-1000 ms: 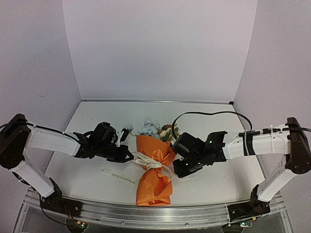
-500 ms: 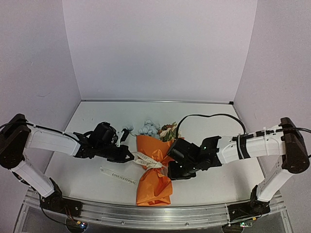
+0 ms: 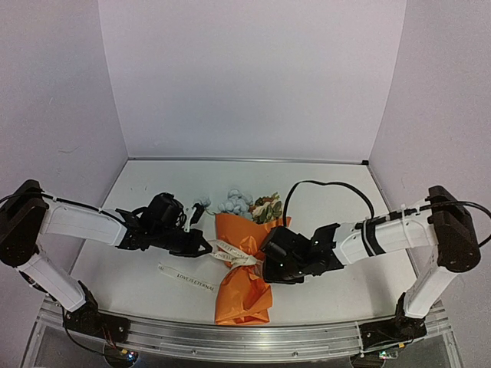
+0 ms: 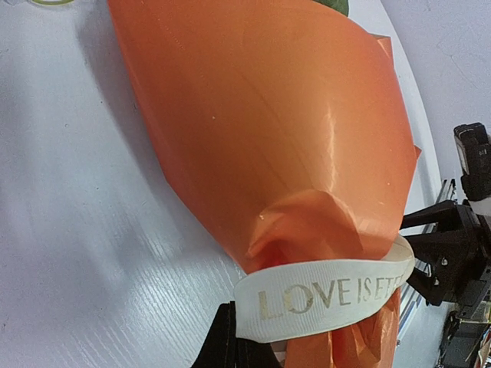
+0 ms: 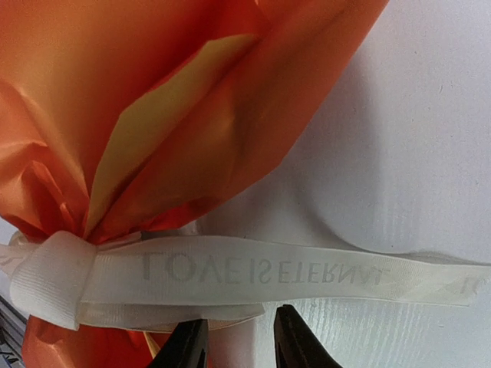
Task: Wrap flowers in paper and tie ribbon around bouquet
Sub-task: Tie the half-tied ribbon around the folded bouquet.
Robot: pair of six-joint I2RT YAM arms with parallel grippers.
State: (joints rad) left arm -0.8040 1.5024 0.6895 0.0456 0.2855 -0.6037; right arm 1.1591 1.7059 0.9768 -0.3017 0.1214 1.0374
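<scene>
The bouquet (image 3: 244, 270) on the desk (image 3: 146, 192), flanked left and right.
It lies mid-desk, the flowers (image 3: 245, 205) at its far end and its narrow end toward the near edge. The ribbon (image 3: 234, 255) circles its middle, with a tail trailing on the desk to the left. The left end effector (image 3: 201, 247) is just left of the ribbon band and the right end effector (image 3: 267, 261) just right of it.

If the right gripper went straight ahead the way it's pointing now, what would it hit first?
Most likely the ribbon, stretched across just ahead of the right gripper, whose fingers stand apart. The orange paper lies beyond it, though depth is hard to judge.
</scene>
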